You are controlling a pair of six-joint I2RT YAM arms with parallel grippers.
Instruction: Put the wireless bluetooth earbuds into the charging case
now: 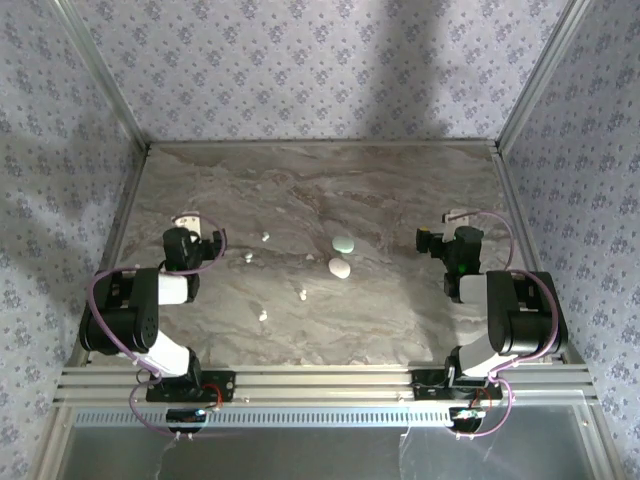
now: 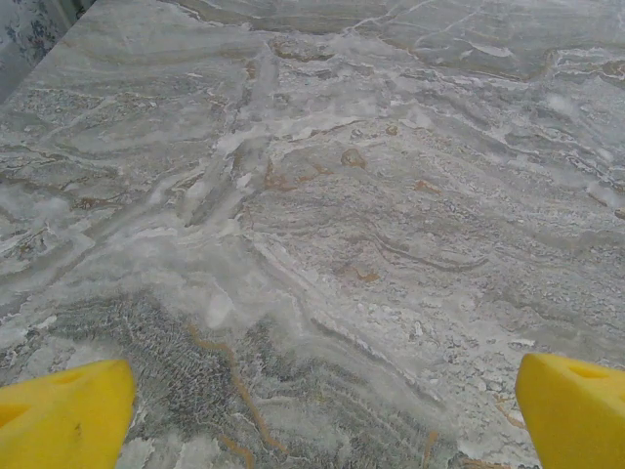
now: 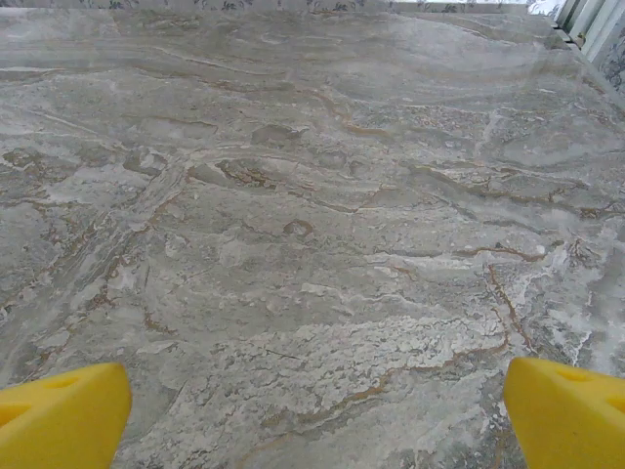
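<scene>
We see a flat, matt worktop (image 1: 400, 190) of grey-brown veined marble. Walls (image 1: 300, 60) in a blue floral print close it in on the left, far and right sides. A ribbed metal rail (image 1: 320, 385) runs along the near edge.

The case (image 1: 340, 267), a smooth white oval pebble, lies near the centre. Just beyond it, across a narrow gap, lies a second oval (image 1: 343, 243), paler and faintly green. Four earbuds (image 1: 266, 238), tiny white rounded pieces, are scattered left of the case, two farther back and two nearer the rail. Each lies loose, apart from the others and from the case, with bare marble on all sides.

The left hand (image 1: 195, 222) sits at the left, near the far earbuds. The right hand (image 1: 455, 215) sits at the right, well apart from the case. Each wrist view shows blunt yellow fingers (image 2: 63, 415) (image 3: 566, 410) spread wide with bare marble between them, so both hands are released and grasp nothing. The fingers do not touch the worktop.
</scene>
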